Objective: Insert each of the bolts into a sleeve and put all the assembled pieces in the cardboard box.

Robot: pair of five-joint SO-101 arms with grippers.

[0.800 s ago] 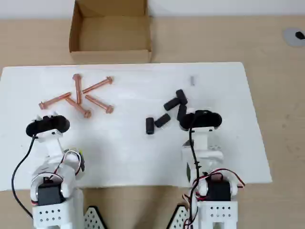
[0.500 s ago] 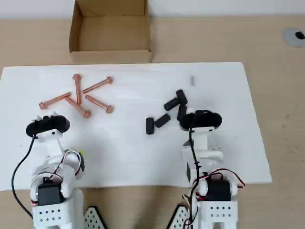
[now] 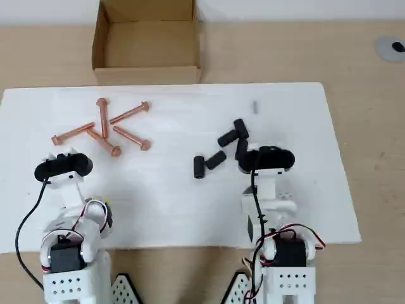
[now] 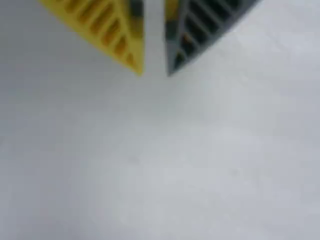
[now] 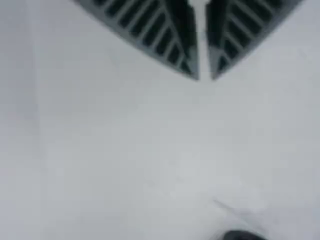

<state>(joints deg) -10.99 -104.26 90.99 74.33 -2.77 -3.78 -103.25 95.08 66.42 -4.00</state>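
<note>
Several copper bolts (image 3: 104, 130) lie scattered on the white sheet (image 3: 164, 196) at the left rear. Several black sleeves (image 3: 221, 149) lie loose near the middle right. The open cardboard box (image 3: 147, 75) stands behind the sheet on the wooden table. My left gripper (image 4: 155, 72), with one yellow and one grey finger, hangs shut over bare sheet, just in front of the bolts (image 3: 63, 166). My right gripper (image 5: 205, 77) is shut too, with nothing in it, right beside the sleeves (image 3: 266, 158). A dark sleeve end (image 5: 240, 235) peeks in at the edge of the right wrist view.
A small grey pin-like piece (image 3: 255, 107) lies on the sheet behind the sleeves. A grey disc (image 3: 391, 48) sits on the table at the far right. Both arm bases stand at the sheet's front edge.
</note>
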